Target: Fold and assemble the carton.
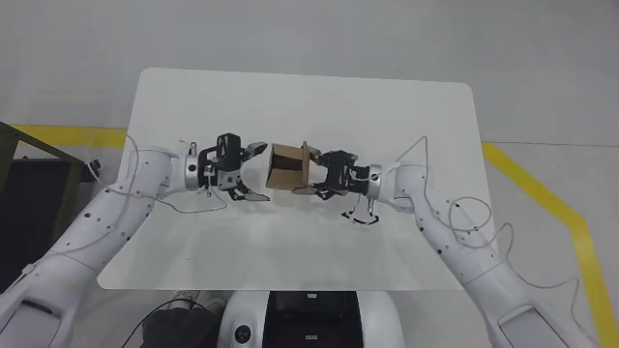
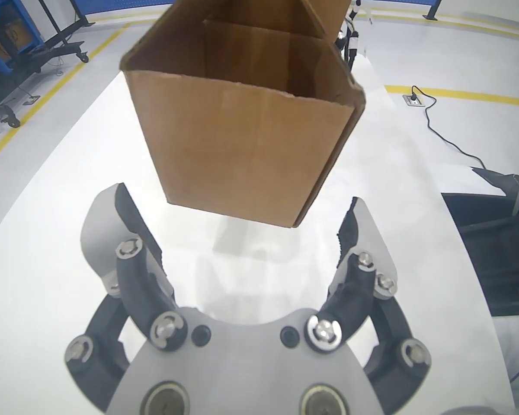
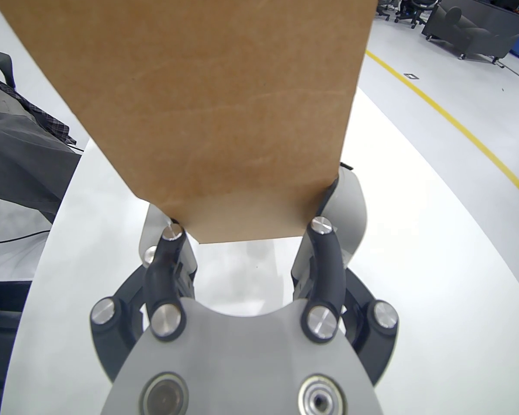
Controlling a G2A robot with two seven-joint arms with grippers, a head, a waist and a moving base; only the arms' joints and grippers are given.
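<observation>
White table (image 1: 406, 116); carton (image 1: 286, 167) aloft, flap pinched in right gripper (image 1: 308, 170); left gripper (image 1: 258, 170) spread wide, just short of opposite wall.

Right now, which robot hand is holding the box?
The right gripper: it is shut on the carton's flap. The left gripper is open, apart from the carton.

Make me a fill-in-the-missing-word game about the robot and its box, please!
1. The table under the carton is coloured ____.
2. The left hand is ____ and holds nothing.
3. The carton is made of brown ____.
4. Seen from the top, the carton sits between the robot's two ____.

Missing words: white; open; cardboard; hands.
</observation>
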